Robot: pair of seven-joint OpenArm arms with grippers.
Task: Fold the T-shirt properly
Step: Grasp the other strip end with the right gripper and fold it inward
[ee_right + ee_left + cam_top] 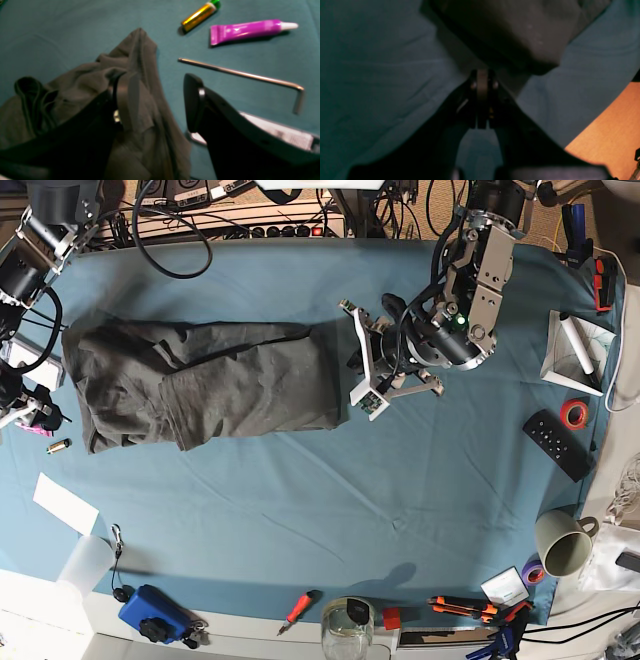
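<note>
The left tool (482, 82) is clenched beside the T-shirt (200, 385); the right tool (160, 100), released, straddles cloth at the desk's (300, 490) left edge.

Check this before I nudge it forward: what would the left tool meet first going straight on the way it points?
Probably the T-shirt, whose edge lies just ahead of the left tool; only a shadowed strip of blue tablecloth lies between, and height is unclear.

Left gripper (482, 82): jaws pressed together, nothing seen between, arm reaching in from the far edge. Right gripper (160, 100): jaws spread wide, one finger (130, 97) over cloth.
</note>
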